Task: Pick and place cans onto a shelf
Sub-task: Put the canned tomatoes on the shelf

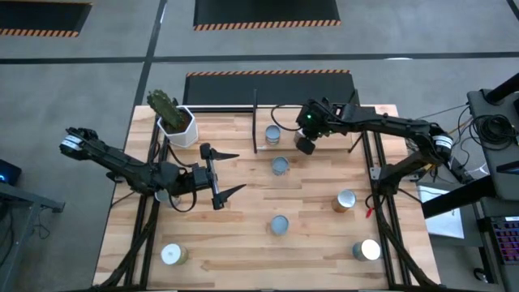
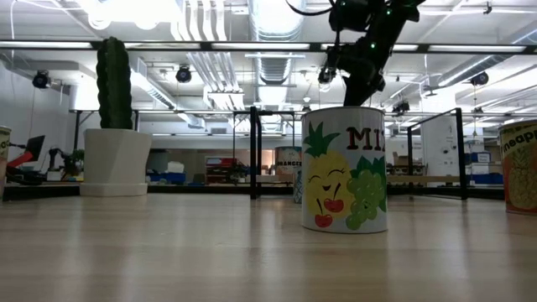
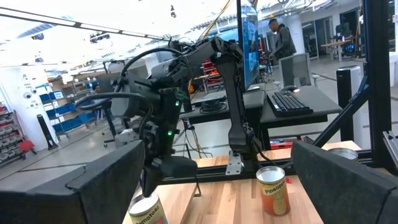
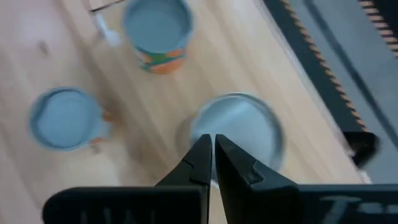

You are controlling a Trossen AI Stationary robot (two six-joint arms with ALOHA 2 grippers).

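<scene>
We see the right tool [image 1: 306, 144] up at the far side of the desk [image 1: 243, 251], well to the right of the cactus pot [image 1: 178, 126], and its two fingers are pressed together with nothing between them. From its own wrist camera the closed tips [image 4: 210, 163] hang above the silvery top of one can [image 4: 239, 134], with two more cans [image 4: 157, 28] close by on the wood. From overhead we spot one can [image 1: 273, 135] sitting between the pot and the right tool, another can [image 1: 280, 165] just in front of it, and further cans [image 1: 280, 225] scattered across the desk farther from the pot. The left tool [image 1: 229, 172] waits a little in front of the pot, its fingers spread wide and holding nothing. At desk level a can with fruit pictures [image 2: 346, 168] stands upright, right of the pot.
</scene>
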